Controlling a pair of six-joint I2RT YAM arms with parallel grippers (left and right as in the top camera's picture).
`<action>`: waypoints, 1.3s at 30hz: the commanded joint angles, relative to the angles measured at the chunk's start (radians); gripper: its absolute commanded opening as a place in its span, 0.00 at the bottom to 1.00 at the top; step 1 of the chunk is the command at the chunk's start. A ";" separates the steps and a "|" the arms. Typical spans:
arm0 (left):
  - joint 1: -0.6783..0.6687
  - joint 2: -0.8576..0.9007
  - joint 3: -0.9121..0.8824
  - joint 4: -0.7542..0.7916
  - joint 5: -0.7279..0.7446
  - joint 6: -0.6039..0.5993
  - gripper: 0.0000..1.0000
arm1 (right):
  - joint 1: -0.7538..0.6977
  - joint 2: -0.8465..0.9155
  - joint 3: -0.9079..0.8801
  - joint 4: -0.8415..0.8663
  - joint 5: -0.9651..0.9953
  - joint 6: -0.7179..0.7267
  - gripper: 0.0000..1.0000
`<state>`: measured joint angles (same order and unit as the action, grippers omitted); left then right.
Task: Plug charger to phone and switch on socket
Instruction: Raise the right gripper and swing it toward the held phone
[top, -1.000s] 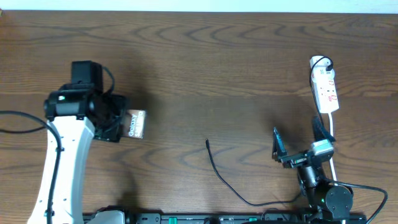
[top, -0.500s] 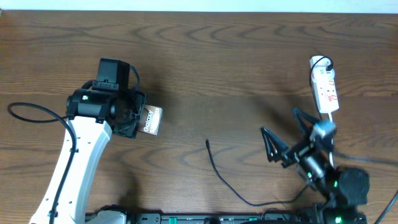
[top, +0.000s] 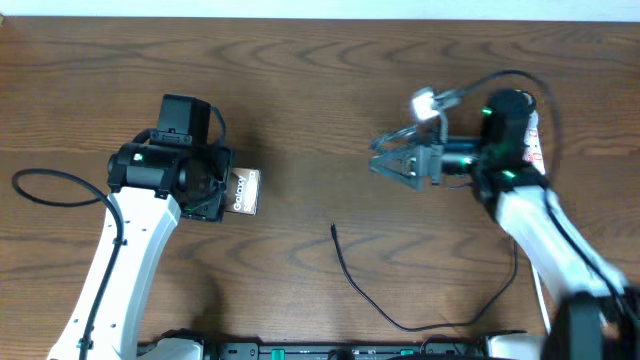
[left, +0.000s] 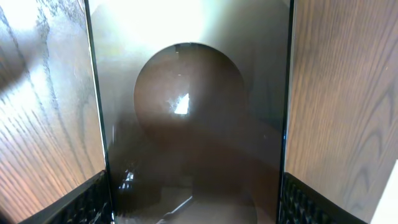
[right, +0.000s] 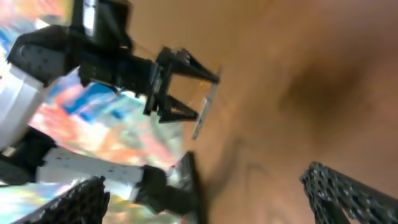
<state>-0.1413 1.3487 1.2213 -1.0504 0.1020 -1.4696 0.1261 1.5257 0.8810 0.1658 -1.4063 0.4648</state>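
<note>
My left gripper (top: 226, 191) is shut on the phone (top: 245, 192), a dark slab with white "Galaxy" text, held left of the table's middle. In the left wrist view the phone (left: 186, 112) with its brownish oval fills the space between my fingers (left: 196, 208). The charger's black cable (top: 352, 280) lies on the table with its plug tip (top: 333, 229) pointing away, right of the phone. My right gripper (top: 385, 166) is open and empty, raised and pointing left. Its wrist view shows its spread fingers (right: 211, 196) and the held phone (right: 203, 113). The socket (top: 538, 152) is mostly hidden behind my right arm.
The charger cable loops along the front edge (top: 430, 326) and rises towards the socket, under the right forearm. A black robot cable (top: 45, 185) curves at the far left. A dark rail (top: 330, 350) runs along the table's front edge.
My left arm carried the phone to the right, then held still. My right arm swung from the front right towards the table's middle, its open gripper now pointing left.
</note>
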 joint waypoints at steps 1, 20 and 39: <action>-0.003 -0.002 0.006 -0.003 -0.009 -0.033 0.07 | 0.041 0.129 0.017 0.060 -0.112 0.093 0.99; -0.098 0.092 -0.022 -0.020 -0.002 -0.190 0.07 | 0.277 0.283 0.016 0.192 0.211 0.377 0.99; -0.142 0.154 -0.022 0.025 0.074 -0.190 0.07 | 0.442 0.283 0.016 0.194 0.391 0.442 0.99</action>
<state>-0.2733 1.5085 1.2015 -1.0248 0.1623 -1.6501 0.5442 1.8000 0.8818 0.3576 -1.0809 0.8566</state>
